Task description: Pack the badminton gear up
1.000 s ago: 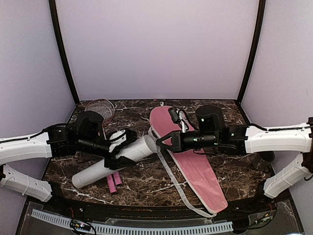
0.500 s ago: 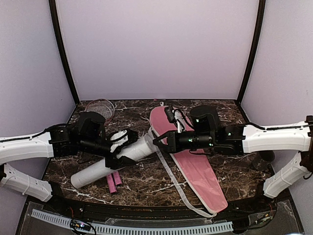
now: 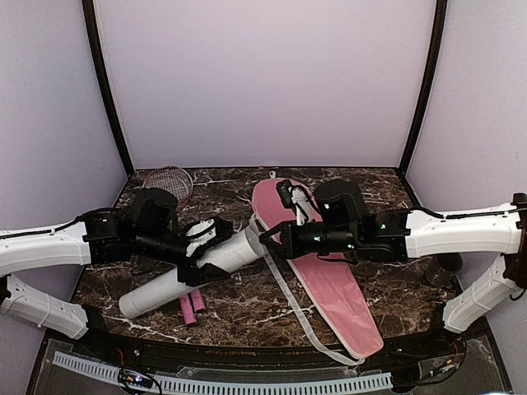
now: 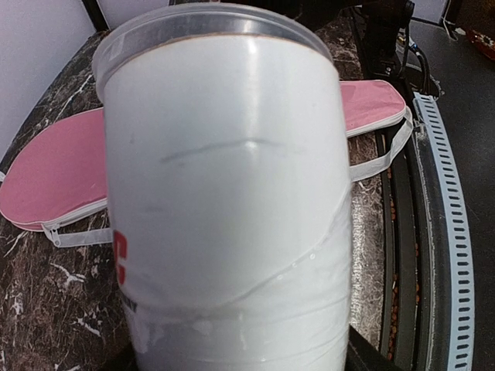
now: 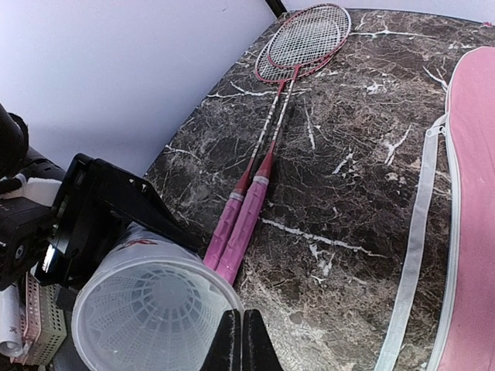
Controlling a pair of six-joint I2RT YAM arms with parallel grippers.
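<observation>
My left gripper (image 3: pixel 204 249) is part open around the long white tube (image 3: pixel 185 276) and holds it slanted over the table, open end up and to the right. The tube fills the left wrist view (image 4: pixel 224 193). My right gripper (image 3: pixel 268 238) is shut, its tips (image 5: pixel 241 344) right at the rim of the tube's mouth (image 5: pixel 147 317). A white shuttlecock shows inside that mouth. Two red-framed rackets (image 5: pixel 302 39) lie side by side, pink handles (image 5: pixel 241 216) towards the tube. The pink bag (image 3: pixel 333 280) lies flat under my right arm.
The bag's white strap (image 3: pixel 292 309) trails towards the near edge. A perforated white rail (image 3: pixel 222 383) runs along the front. Black corner posts and purple walls close the back and sides. The racket heads (image 3: pixel 169 181) lie at the back left.
My right gripper has moved a little left, closer to the tube's mouth. The left gripper and the tube have hardly moved.
</observation>
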